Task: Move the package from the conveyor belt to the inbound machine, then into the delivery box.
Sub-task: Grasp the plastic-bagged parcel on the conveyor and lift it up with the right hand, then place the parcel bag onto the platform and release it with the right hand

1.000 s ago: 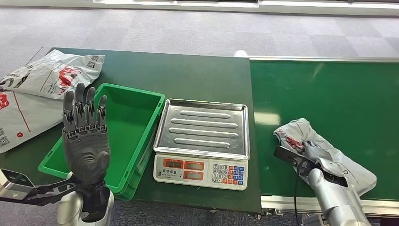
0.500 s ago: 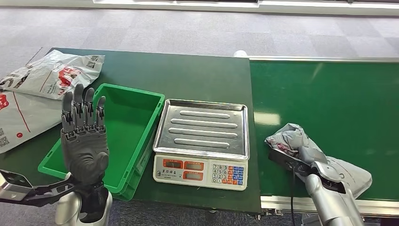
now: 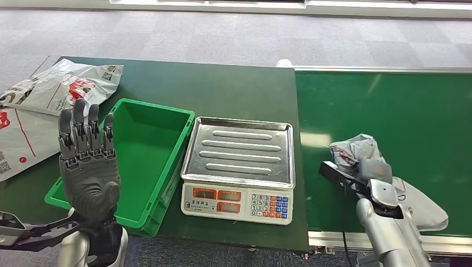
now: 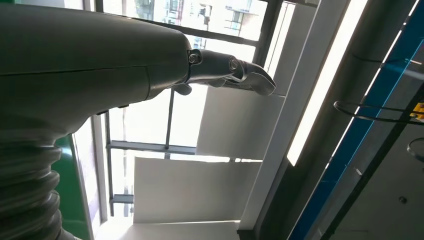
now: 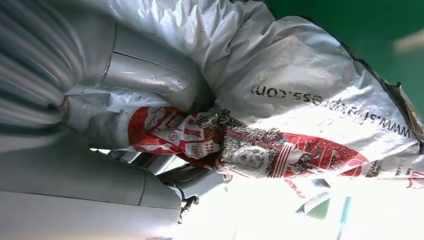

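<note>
While the long green conveyor belt (image 3: 389, 111) fills the right side of the head view, a dark green table (image 3: 222, 89) sits just beside it on the left. On that table stands a green plastic box (image 3: 161, 150) with high walls. Just to the right of the box is a weighing scale with a shiny ridged steel tray (image 3: 240, 150), and a white front with orange screens and coloured buttons.

Two flat white plastic mail bags with red print (image 3: 50, 94) lie at the far left end of the table, one partly on top of the other.

On the belt, near its front edge and close to the scale, is the package, a crumpled grey-white plastic bag with red print (image 3: 362, 149). The right hand (image 3: 374, 177) holds it. In the right wrist view the bag (image 5: 280, 100) is bunched up and pressed tight against the grey thumb (image 5: 150, 75), with red marks and small black letters on it. One end of the bag lies flat on the belt beside the silver arm.

The left hand (image 3: 86, 167) is up in front of the green box, fingers (image 3: 83, 130) straight, pointing up and a little apart. It holds nothing.
</note>
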You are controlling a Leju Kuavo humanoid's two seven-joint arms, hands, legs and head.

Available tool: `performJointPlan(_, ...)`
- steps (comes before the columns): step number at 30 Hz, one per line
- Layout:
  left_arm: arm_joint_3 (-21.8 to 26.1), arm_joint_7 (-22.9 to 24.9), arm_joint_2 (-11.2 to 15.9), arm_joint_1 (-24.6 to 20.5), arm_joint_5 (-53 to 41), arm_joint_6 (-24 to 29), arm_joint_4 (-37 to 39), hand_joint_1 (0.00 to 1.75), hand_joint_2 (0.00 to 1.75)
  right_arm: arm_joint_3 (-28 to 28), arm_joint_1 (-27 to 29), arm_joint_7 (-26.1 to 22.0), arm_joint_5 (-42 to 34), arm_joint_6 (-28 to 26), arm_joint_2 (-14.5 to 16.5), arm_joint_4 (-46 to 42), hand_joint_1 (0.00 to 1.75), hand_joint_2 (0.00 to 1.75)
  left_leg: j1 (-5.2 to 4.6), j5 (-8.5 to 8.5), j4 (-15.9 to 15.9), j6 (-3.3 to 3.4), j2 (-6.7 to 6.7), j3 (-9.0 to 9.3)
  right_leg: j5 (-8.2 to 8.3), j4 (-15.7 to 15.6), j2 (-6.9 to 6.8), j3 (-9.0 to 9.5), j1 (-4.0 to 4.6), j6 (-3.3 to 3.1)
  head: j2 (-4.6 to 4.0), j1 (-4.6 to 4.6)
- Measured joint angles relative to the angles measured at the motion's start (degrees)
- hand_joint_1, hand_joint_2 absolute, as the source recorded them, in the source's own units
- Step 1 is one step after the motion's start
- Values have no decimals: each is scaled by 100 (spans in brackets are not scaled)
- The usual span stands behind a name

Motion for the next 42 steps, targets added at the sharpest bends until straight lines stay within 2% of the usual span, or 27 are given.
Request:
performJointPlan(6, 33, 0, 0, 90, 42, -91, -100, 0, 175, 362, -694, 574, 465, -798, 6, -1124, 175, 175, -2, 7, 0, -2, 1, 0, 3, 1, 1, -8, -1, -2, 0, 0)
performJointPlan(12, 34, -65, -5, 19, 28, -219, 11, 0, 175, 1075, -1222, 604, 476, -836, 20, -2173, 175, 175, 1, 7, -1, -3, 0, -4, 2, 2, 4, -12, 2, -4, 0, 0)
performJointPlan(15, 34, -57, -20, -94, 24, -227, 83, 0, 175, 1416, -1473, 603, 476, -763, 76, -2333, 175, 175, 2, 8, 0, -4, 6, 0, 4, 3, 14, -16, 2, -4, 0, 0)
performJointPlan(20, 34, -48, -27, -133, 26, -227, 119, 0, 175, 1551, -1572, 559, 474, -746, 108, -2382, 175, 175, 2, 8, 0, -4, 5, 0, 4, 3, 9, -13, 2, -4, 0, 0)
performJointPlan(24, 34, -84, -37, -417, 88, -343, 447, 0, 175, 2065, -2037, -794, 117, -567, 647, -2125, 175, 175, 1, 11, 0, -7, 20, 5, 10, 3, 26, -16, 4, -10, 0, -1)
performJointPlan(28, 34, -129, -37, -529, 95, -361, 638, 0, 175, 2233, -2174, -857, 61, -640, 923, -1818, 175, 175, 5, 20, 0, -15, -4, 0, 9, 3, -1, -14, 8, -12, 0, -1)
performJointPlan(35, 34, -145, -35, -577, 97, -401, 787, 0, 175, 2306, -2282, -914, 16, -649, 1068, -1589, 175, 175, 4, 18, 0, -14, -4, -4, 9, 4, 3, -15, 3, -11, 0, 0)
performJointPlan(37, 34, -145, -35, -590, 103, -411, 823, 0, 175, 2340, -2307, -1231, -197, -504, 1105, -1526, 175, 175, 4, 18, 0, -14, -3, -5, 9, 4, 4, -16, 4, -11, 0, 0)
performJointPlan(42, 16, -168, -35, -814, 131, -426, 1015, 0, 175, 2783, -2417, -2608, -1259, -55, 1412, -930, 175, 175, 5, 19, -1, -18, 5, -2, 12, 4, 15, -19, 15, -16, 0, 0)
